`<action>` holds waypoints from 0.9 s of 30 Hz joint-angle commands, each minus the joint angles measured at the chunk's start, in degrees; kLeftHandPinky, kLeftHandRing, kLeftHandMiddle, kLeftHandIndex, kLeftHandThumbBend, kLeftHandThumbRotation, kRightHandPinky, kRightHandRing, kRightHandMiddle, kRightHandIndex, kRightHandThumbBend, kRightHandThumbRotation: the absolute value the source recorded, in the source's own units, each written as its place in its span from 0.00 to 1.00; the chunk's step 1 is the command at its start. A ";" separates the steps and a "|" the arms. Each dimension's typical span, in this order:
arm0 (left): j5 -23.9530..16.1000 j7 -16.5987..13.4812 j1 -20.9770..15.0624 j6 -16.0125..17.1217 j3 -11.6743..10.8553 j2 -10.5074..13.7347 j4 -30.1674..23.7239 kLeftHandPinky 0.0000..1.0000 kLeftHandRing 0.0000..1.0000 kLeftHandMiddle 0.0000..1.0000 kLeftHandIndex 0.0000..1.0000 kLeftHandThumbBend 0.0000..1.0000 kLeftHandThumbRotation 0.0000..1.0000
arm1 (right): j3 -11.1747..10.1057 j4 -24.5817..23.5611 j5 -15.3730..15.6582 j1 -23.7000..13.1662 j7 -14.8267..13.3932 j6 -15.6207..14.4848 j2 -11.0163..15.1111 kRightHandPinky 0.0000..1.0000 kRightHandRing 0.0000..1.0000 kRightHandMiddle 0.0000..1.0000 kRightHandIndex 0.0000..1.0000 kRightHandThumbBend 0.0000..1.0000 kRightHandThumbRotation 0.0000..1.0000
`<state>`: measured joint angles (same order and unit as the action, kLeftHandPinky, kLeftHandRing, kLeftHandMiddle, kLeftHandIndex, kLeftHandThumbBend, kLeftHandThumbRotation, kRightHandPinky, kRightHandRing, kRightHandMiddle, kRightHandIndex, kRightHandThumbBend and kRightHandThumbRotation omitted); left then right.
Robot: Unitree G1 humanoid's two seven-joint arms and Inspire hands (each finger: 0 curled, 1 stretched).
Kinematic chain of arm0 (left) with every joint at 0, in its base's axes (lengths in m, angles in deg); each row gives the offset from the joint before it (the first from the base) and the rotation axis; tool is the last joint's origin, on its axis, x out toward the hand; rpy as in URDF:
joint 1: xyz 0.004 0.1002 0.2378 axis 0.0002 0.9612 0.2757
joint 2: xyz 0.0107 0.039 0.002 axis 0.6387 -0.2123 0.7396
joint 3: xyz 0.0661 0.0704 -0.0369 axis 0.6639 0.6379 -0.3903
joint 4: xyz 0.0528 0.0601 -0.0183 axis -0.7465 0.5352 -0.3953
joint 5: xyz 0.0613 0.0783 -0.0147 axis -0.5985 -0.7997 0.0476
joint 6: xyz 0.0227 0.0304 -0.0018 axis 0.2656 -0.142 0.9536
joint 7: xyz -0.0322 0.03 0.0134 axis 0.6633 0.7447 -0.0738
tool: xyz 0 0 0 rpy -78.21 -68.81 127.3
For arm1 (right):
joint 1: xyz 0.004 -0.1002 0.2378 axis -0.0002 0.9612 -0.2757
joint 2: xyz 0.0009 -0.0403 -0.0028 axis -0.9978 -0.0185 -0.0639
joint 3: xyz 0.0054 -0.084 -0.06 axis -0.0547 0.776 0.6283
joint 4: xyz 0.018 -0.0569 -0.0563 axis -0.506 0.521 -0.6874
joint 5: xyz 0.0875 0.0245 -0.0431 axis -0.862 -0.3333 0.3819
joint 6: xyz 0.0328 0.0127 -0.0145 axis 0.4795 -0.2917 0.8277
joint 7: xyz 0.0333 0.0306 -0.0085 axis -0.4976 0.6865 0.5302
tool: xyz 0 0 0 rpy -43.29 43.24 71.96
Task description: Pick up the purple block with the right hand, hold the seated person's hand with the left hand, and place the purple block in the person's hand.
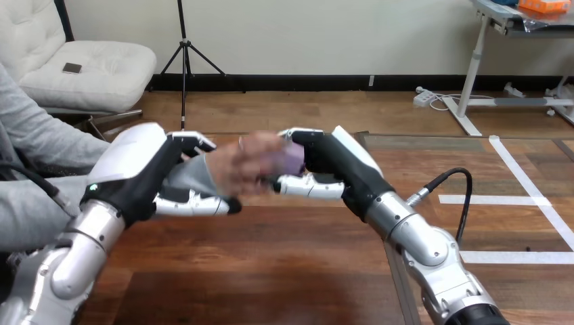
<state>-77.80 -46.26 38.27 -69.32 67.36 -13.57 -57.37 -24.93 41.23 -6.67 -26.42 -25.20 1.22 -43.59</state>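
The person's hand (240,166) reaches in from the left above the wooden table (271,271). My left hand (145,169) is partly open around the person's wrist, fingers above and thumb below. The purple block (288,160) sits at the person's fingertips. My right hand (332,166) comes in from the right and has its fingers and thumb open around the block. The person's fingers also touch the block, and part of it is hidden behind them.
The person's grey sleeve (40,149) fills the left edge. A black cable (453,183) loops off my right forearm near the table's right edge (399,284).
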 commanded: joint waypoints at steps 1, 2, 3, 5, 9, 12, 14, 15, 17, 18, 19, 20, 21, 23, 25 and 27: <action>5.31 1.39 -7.42 2.69 -1.93 -1.21 -8.82 0.44 0.55 0.62 0.65 0.89 0.88 | -1.04 -4.58 -1.83 -0.84 1.35 -0.08 1.29 0.65 0.72 0.73 0.75 1.00 0.84; 5.69 1.66 -7.08 2.38 -2.01 -1.26 -9.25 0.44 0.56 0.62 0.65 0.90 0.89 | -1.21 -4.73 -2.18 -0.67 1.49 -0.21 1.22 0.65 0.72 0.74 0.76 1.00 0.85; 5.98 1.88 -6.83 2.15 -2.08 -1.28 -9.58 0.44 0.56 0.62 0.65 0.90 0.89 | -1.32 -4.88 -2.41 -0.54 1.59 -0.32 1.17 0.65 0.72 0.74 0.76 1.00 0.86; 6.57 2.16 -5.90 1.92 -2.24 -1.35 -10.55 0.45 0.57 0.63 0.65 0.90 0.90 | -1.91 -5.24 -3.64 -0.05 2.07 -0.78 0.87 0.65 0.73 0.75 0.77 1.00 0.87; 7.53 2.19 -4.36 1.88 -2.54 -1.64 -11.96 0.46 0.59 0.64 0.65 0.90 0.92 | -2.57 -6.23 -5.35 0.85 2.78 -1.96 0.59 0.65 0.74 0.76 0.77 1.00 0.89; 8.88 2.16 -3.27 2.67 -2.79 -1.93 -12.23 0.47 0.61 0.65 0.65 0.90 0.91 | -2.89 -7.25 -6.55 1.63 3.34 -2.99 0.62 0.65 0.75 0.76 0.77 1.00 0.90; 10.20 2.38 -2.41 3.37 -3.02 -2.16 -12.25 0.48 0.62 0.66 0.65 0.90 0.91 | -2.96 -7.85 -7.05 2.26 3.59 -3.03 0.84 0.66 0.77 0.77 0.78 1.00 0.92; 10.58 2.46 -2.18 3.55 -3.08 -2.20 -12.26 0.49 0.63 0.66 0.65 0.89 0.91 | -2.97 -8.08 -7.17 2.45 3.66 -3.09 0.91 0.67 0.77 0.77 0.78 1.00 0.93; 12.02 2.97 -1.15 3.63 -3.32 -2.50 -12.69 0.49 0.64 0.67 0.65 0.90 0.91 | -3.08 -8.71 -7.58 3.16 3.81 -2.84 1.15 0.67 0.78 0.78 0.79 0.98 0.94; 12.41 3.13 -0.85 3.65 -3.40 -2.57 -12.83 0.49 0.64 0.67 0.66 0.91 0.91 | -3.09 -8.94 -7.70 3.38 3.84 -2.81 1.22 0.68 0.78 0.78 0.79 0.98 0.95; 13.29 3.37 -0.13 3.71 -3.52 -2.82 -13.19 0.50 0.65 0.67 0.66 0.91 0.91 | -3.23 -9.29 -7.98 3.80 4.00 -2.60 1.36 0.68 0.78 0.78 0.79 0.97 0.96; 13.84 3.53 0.34 3.76 -3.61 -2.98 -13.45 0.50 0.65 0.68 0.66 0.92 0.91 | -3.30 -9.58 -8.17 4.09 4.12 -2.50 1.44 0.68 0.78 0.78 0.79 0.96 0.96; 14.22 3.67 0.66 3.79 -3.69 -3.10 -13.64 0.50 0.65 0.68 0.66 0.92 0.91 | -3.35 -9.81 -8.31 4.30 4.20 -2.46 1.50 0.69 0.79 0.79 0.79 0.96 0.97; 16.31 3.94 1.76 4.76 -3.88 -3.92 -13.62 0.51 0.65 0.68 0.65 0.94 0.92 | -3.64 -10.31 -8.85 4.91 4.54 -2.25 1.74 0.69 0.79 0.79 0.80 0.96 0.99; 18.82 4.56 2.83 5.26 -3.96 -4.69 -13.72 0.51 0.65 0.68 0.65 0.94 0.92 | -4.00 -10.98 -9.56 5.57 4.95 -2.39 1.90 0.69 0.79 0.79 0.80 0.96 0.99; 21.00 5.24 3.61 5.43 -3.97 -5.22 -13.82 0.51 0.65 0.67 0.65 0.95 0.91 | -4.26 -11.54 -10.22 6.08 5.29 -2.65 2.01 0.69 0.79 0.79 0.80 0.97 0.99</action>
<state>-61.14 -42.15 39.60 -64.67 65.03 -16.68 -69.84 -26.77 33.41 -14.82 -20.25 -20.42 -1.40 -42.91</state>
